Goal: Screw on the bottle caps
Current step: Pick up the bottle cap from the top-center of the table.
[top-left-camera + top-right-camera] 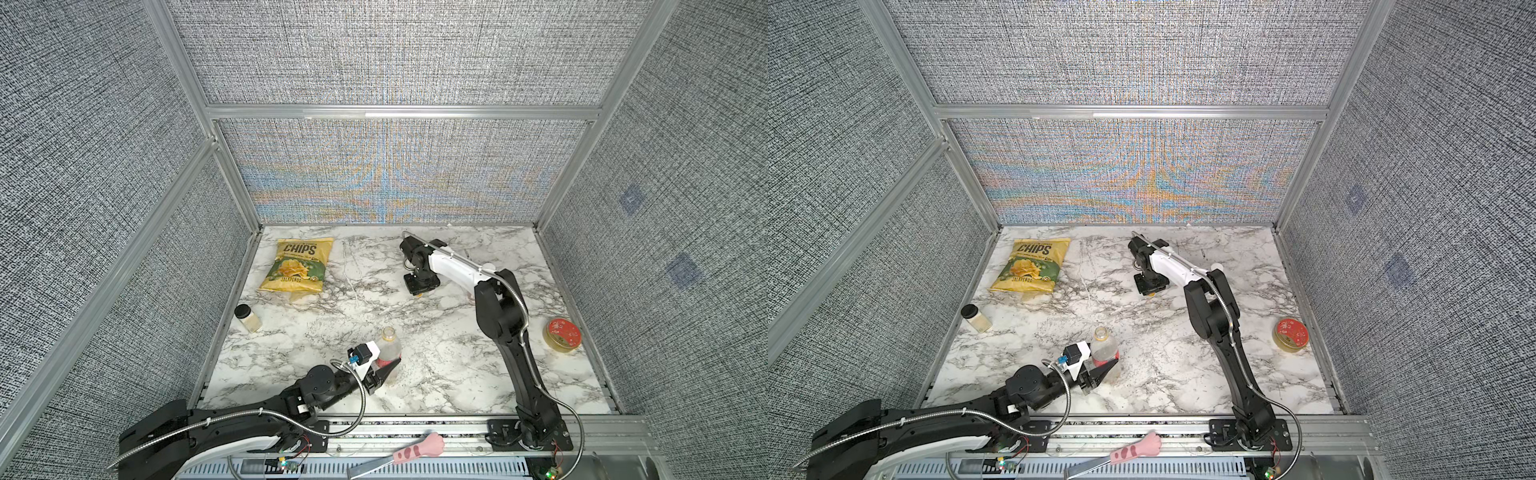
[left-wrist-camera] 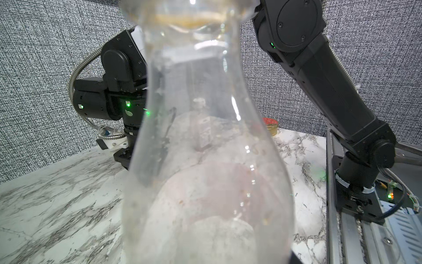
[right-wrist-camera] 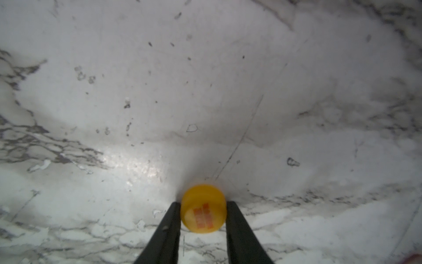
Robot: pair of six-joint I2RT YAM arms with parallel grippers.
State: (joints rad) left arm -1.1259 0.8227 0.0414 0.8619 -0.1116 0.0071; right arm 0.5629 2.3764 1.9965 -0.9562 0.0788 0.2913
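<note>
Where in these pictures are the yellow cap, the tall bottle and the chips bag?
yellow cap point(image 3: 203, 209): right wrist view, on its flat printed top.
tall bottle point(image 1: 390, 345): in a top view, on its clear shoulder below the open neck.
chips bag point(image 1: 300, 266): in a top view, on the middle of its front.

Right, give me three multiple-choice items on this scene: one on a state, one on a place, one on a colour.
1. The bottle in the left gripper is:
A. capped
B. lying on its side
C. upright, mouth open

2. The yellow cap is:
A. on the bottle
B. between the right gripper's fingers
C. in the left gripper

3. The small jar's lid is:
A. black
B. white
C. red

Answers:
1 C: both top views show it standing with a bare, open neck.
2 B: the right wrist view shows a black finger against each side of the cap.
3 A: both top views show the lid dark black over the pale contents.
</note>
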